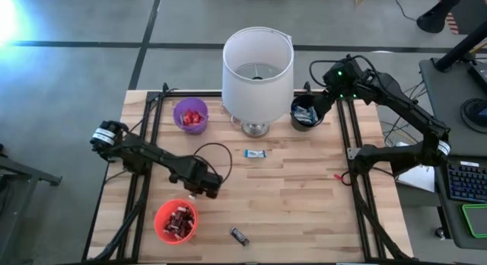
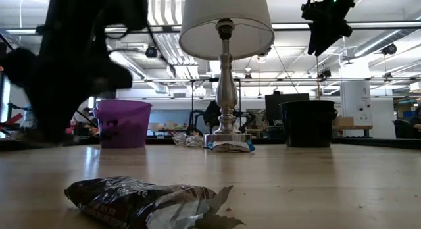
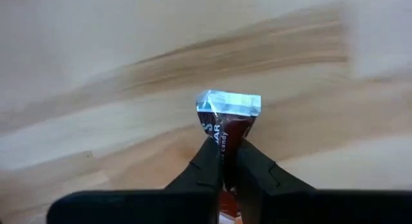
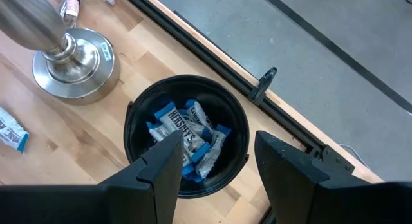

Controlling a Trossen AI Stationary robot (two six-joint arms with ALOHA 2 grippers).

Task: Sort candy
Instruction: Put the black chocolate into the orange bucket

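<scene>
Your left gripper (image 1: 207,190) sits low over the near-left part of the counter (image 1: 304,196), just behind the red cup (image 1: 176,221), and its jaws are pinched shut on a brown-wrapped candy (image 3: 226,118) whose crimped silver end sticks out past the fingertips (image 3: 209,161). Your right gripper (image 4: 215,153) hangs high over the black cup (image 1: 307,111) at the far right, jaws partly open and holding nothing; under it you can see that cup filled with light blue-and-white bars (image 4: 183,130). The red cup holds dark brown candies (image 1: 179,219), and the purple cup (image 1: 190,115) at the far left holds red ones (image 1: 193,116). Two pieces lie loose on the counter: a blue-and-white bar (image 1: 254,153) near the middle, just in front of the lamp (image 1: 257,71), and a dark-wrapped bar (image 1: 240,236) at the near edge, right of the red cup.
</scene>
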